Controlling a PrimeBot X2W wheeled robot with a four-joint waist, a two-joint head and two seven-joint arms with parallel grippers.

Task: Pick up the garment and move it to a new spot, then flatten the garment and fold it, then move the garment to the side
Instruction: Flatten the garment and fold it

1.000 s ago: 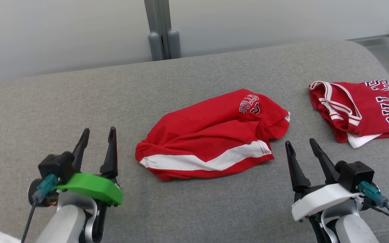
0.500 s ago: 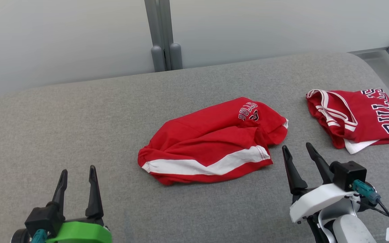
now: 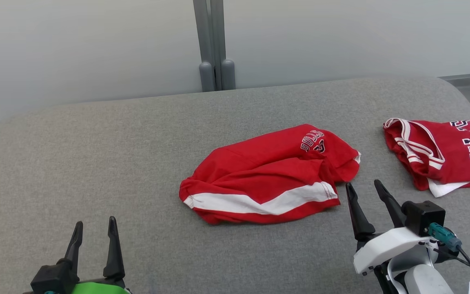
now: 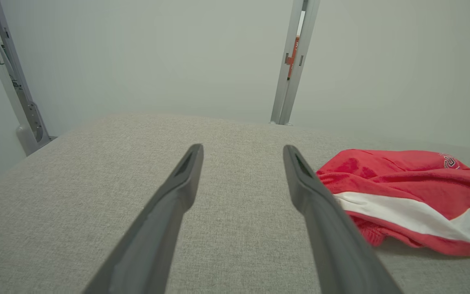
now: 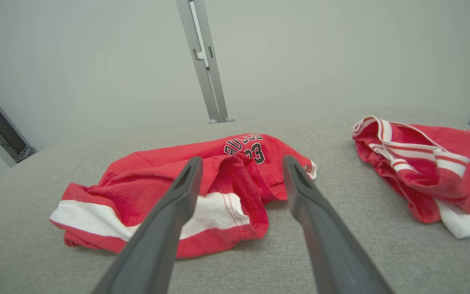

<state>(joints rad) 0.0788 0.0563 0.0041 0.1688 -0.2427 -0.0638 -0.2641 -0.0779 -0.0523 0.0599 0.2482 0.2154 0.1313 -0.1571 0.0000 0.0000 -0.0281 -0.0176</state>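
- Grey cushion (image 3: 96, 143) holds crumpled red shorts (image 3: 267, 175) and a red jersey (image 3: 443, 155).
- Left gripper (image 3: 94, 228) and right gripper (image 3: 363, 188): fingers spread, empty.

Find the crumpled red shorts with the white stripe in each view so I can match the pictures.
Head view: red shorts at centre, on the grey cushion.
Left wrist view: red shorts at the right edge, lower half.
Right wrist view: red shorts left of centre.
Shared landmark: the grey upright post behind the cushion.
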